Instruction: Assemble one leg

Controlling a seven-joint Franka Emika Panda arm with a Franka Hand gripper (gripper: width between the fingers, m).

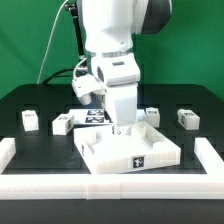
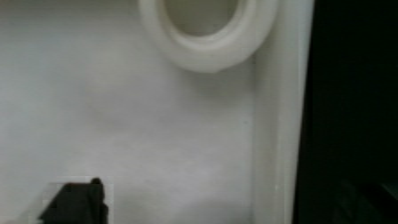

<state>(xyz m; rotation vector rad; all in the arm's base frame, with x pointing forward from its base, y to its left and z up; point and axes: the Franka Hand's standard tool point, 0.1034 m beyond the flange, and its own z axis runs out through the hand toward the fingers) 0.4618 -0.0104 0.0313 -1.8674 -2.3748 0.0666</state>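
Note:
My gripper (image 1: pixel 119 128) reaches down onto the far part of the large white square panel (image 1: pixel 130 150), by its far edge. In the wrist view the gripper (image 2: pixel 199 208) hangs close over the panel's flat top (image 2: pixel 160 130), near a round corner socket (image 2: pixel 210 30). One dark fingertip (image 2: pixel 75 203) shows far off to one side. The other is lost against the dark table (image 2: pixel 356 120) beyond the panel's edge. The jaws stand wide apart and hold nothing. Several small white legs with tags stand on the table: two at the exterior view's left (image 1: pixel 30 120) (image 1: pixel 62 124) and two at its right (image 1: pixel 152 116) (image 1: pixel 186 118).
The marker board (image 1: pixel 95 115) lies behind the panel, partly hidden by the arm. A low white rail (image 1: pixel 110 186) runs along the front, with side pieces at the exterior view's left (image 1: pixel 8 150) and right (image 1: pixel 208 152). A cable (image 1: pixel 55 60) hangs behind the arm.

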